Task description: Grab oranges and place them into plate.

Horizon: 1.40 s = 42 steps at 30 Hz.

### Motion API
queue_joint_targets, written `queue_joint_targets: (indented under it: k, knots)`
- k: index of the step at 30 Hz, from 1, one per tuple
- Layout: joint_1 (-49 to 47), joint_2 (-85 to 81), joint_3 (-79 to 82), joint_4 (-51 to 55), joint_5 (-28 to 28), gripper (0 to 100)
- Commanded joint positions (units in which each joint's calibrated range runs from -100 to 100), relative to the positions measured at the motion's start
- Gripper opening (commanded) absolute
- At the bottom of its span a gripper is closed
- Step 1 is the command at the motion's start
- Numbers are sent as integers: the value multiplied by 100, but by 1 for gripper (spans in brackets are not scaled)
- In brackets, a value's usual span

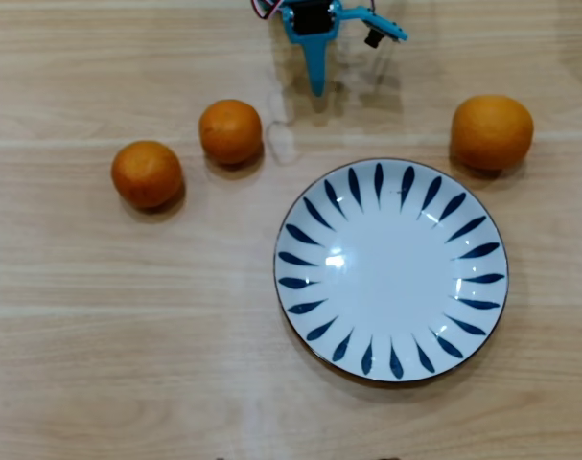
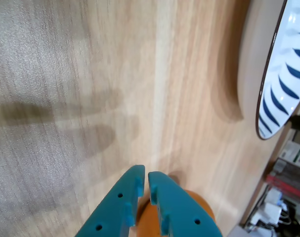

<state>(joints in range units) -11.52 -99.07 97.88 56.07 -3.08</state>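
Note:
Three oranges lie on the wooden table in the overhead view: a small one (image 1: 147, 173) at the left, another small one (image 1: 230, 131) beside it, and a larger, paler one (image 1: 492, 131) at the right. The white plate (image 1: 391, 182) with dark blue leaf strokes sits in the middle right, with nothing on it. My blue gripper (image 1: 316, 86) hangs at the top centre, above the plate's far rim and between the middle and right oranges, touching none. In the wrist view the gripper (image 2: 144, 175) is shut on nothing, an orange (image 2: 201, 201) shows behind its fingers, and the plate's rim (image 2: 283, 84) is at the right edge.
The light wooden tabletop fills both views. In the wrist view, shelves with boxes and clutter (image 2: 283, 187) show beyond the table edge at the lower right.

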Motion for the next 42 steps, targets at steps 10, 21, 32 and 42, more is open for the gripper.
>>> queue_joint_targets:
  k: [10,21,32,42]
  knots:
    - [-1,-51,22,-42,5,2]
    - [-1,-51,22,-42,5,2]
    - [-1,-51,22,-42,5,2]
    - [-1,-51,22,-42,5,2]
